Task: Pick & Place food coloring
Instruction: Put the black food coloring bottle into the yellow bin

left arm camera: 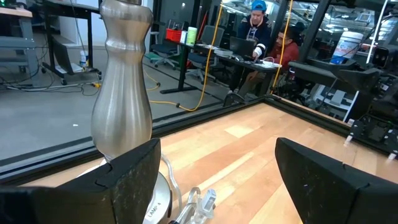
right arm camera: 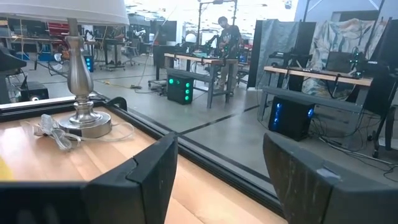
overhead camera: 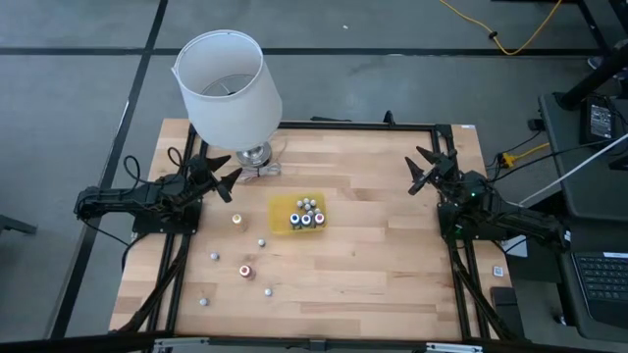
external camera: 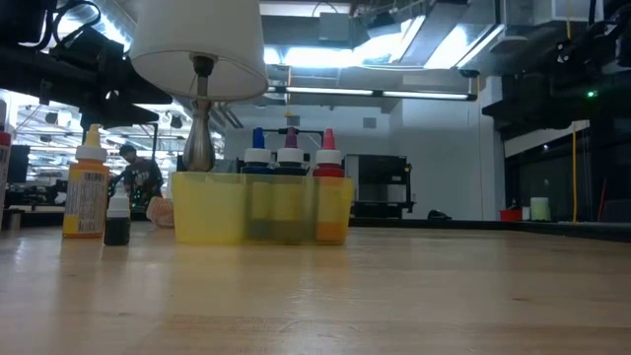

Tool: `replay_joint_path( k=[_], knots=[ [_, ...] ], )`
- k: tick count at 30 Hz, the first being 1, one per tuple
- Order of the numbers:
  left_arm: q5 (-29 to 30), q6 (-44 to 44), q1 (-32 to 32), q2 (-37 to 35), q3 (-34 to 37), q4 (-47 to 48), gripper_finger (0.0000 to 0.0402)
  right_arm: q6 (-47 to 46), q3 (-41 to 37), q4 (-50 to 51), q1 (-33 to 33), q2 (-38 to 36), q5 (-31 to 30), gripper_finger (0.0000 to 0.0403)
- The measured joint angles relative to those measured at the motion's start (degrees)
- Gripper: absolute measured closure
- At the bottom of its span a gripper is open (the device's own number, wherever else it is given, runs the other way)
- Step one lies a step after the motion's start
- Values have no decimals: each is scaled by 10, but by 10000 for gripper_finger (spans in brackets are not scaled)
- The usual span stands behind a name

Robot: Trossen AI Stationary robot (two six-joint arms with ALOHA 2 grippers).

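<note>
A: High view status?
B: Left gripper [overhead camera: 228, 182] and right gripper [overhead camera: 424, 168] wait spread and empty. Several food coloring bottles [overhead camera: 307, 217] stand in the yellow tray [overhead camera: 280, 218]; others lie loose on the table [overhead camera: 383, 265].

A: Low view risk?
B: Bottles crowd together; grasping one probably topples neighbours.

A: Wrist views?
B: Lamp [left arm camera: 121, 93] beside the left arm; workshop, people beyond.

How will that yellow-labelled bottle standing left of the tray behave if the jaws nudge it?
The yellow-labelled bottle stands upright, tall and narrow with a slim pointed tip, so a high push would probably tip it. It looks like small plastic, likely light, so it may skid on the smooth wooden table. If toppled, its round body could roll toward the yellow tray.
</note>
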State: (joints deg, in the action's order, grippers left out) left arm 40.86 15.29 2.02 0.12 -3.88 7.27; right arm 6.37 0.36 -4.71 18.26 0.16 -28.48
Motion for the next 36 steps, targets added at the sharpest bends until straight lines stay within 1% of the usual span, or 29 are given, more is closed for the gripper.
replay_joint_path(
  k=[33, 36],
  knots=[
    [4, 0, 0, 0, 0, 0, 89, 0, 0, 0, 0, 0, 0, 166],
    [8, 12, 0, 0, 0, -1, 89, 0, 0, 0, 0, 0, 0, 166]
  ],
)
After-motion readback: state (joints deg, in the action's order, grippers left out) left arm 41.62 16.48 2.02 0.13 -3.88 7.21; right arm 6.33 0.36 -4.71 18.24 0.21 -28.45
